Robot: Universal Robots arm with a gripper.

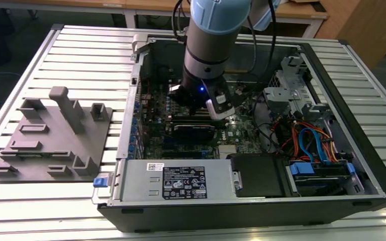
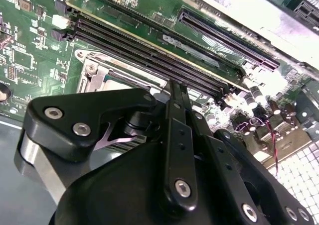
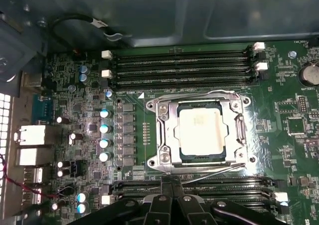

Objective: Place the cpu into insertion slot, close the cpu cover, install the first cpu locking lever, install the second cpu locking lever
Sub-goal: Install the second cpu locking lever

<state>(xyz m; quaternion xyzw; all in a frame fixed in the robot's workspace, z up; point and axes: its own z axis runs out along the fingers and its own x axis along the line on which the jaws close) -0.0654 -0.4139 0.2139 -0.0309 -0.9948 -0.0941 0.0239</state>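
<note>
Silvery metal top of the cpu [image 3: 203, 131] shows through the square window of the cpu cover [image 3: 169, 130], which lies flat over the insertion slot [image 3: 175, 107] between the long black memory slots [image 3: 182, 65] in the first wrist view. The gripper [image 3: 171, 189] hangs just beside the socket (fingers together, nothing held), down inside the computer case [image 1: 260, 201].

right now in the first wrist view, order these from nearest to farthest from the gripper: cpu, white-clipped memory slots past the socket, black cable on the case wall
1. cpu, in the socket just beyond the gripper.
2. memory slots, past the socket's far side.
3. black cable, farthest, on the case wall.
</note>
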